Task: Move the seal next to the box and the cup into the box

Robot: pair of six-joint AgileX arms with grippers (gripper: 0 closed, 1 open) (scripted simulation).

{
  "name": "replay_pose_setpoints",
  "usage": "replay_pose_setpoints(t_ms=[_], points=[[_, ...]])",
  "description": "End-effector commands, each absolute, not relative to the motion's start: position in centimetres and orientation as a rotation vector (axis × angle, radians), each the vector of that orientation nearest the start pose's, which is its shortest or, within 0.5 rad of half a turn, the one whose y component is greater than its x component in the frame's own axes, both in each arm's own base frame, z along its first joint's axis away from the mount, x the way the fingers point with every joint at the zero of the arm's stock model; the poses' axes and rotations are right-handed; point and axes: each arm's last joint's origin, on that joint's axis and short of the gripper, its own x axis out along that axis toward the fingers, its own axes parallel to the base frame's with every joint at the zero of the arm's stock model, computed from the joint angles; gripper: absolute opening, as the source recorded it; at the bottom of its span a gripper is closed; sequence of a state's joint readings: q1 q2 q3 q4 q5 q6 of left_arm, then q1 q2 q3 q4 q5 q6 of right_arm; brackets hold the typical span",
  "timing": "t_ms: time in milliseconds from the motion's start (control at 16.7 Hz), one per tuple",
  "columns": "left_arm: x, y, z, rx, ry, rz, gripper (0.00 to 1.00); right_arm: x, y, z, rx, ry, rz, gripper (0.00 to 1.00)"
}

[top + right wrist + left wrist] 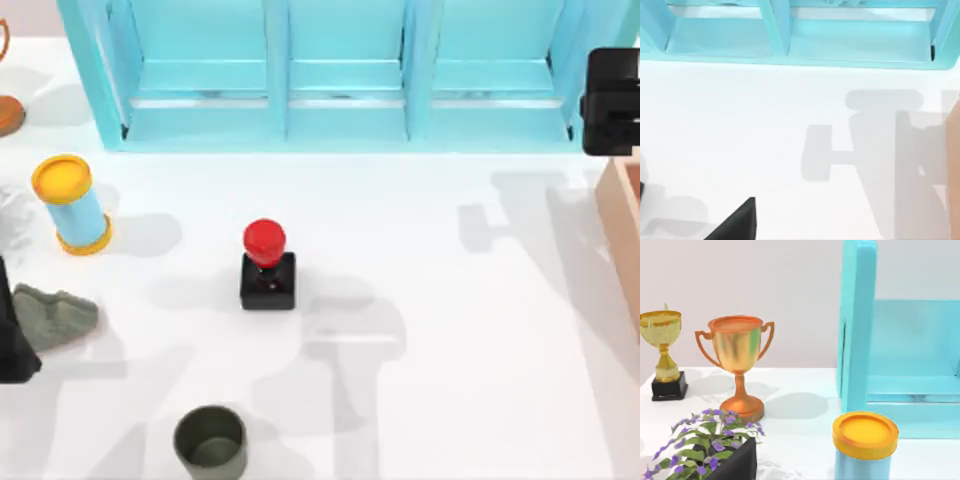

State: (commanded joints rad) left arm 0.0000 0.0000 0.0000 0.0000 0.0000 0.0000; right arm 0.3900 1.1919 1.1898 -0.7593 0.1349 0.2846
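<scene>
Seal [267,266] stands upright near the middle of the surface [460,340], well apart from the box [622,215], whose tan wall shows at the right edge. Cup [211,441] sits upright at the near edge, left of centre, mouth up, apart from the seal. Neither is in place yet.

Handling, judged: seal looks rigid and light; the glossy round knob is likely slippery, so the square black base offers flatter faces to take hold of. Cup looks stiff and light with thin walls; a hold across the rim, or one finger inside, seems workable.

Left arm [12,335] shows as a dark shape at the left edge; right arm [612,100] at the far right corner. For both pincers I cannot tell how far open they are or whether they carry anything.

Surface is plain white and smooth. Turquoise shelf unit [330,70] runs along the far edge. Blue cylinder with yellow ends [72,205], two trophies [737,365] and a potted plant [710,447] crowd the left side.
</scene>
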Motion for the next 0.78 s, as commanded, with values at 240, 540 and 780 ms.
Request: replay_pose_setpoints(t_ms=[240, 540, 780], points=[[10.6, -0.1, 16.0, 0.000, 0.000, 0.000, 1.00, 28.3, 16.3, 37.2, 0.123, 0.877, 0.169, 1.00], [10.6, -0.1, 16.0, 0.000, 0.000, 0.000, 1.00, 32.8, 26.3, 35.8, 0.150, 1.053, 0.161, 1.00], [10.6, -0.1, 16.0, 0.000, 0.000, 0.000, 1.00, 33.8, 33.0, 30.8, 0.114, 1.202, 0.106, 1.00]])
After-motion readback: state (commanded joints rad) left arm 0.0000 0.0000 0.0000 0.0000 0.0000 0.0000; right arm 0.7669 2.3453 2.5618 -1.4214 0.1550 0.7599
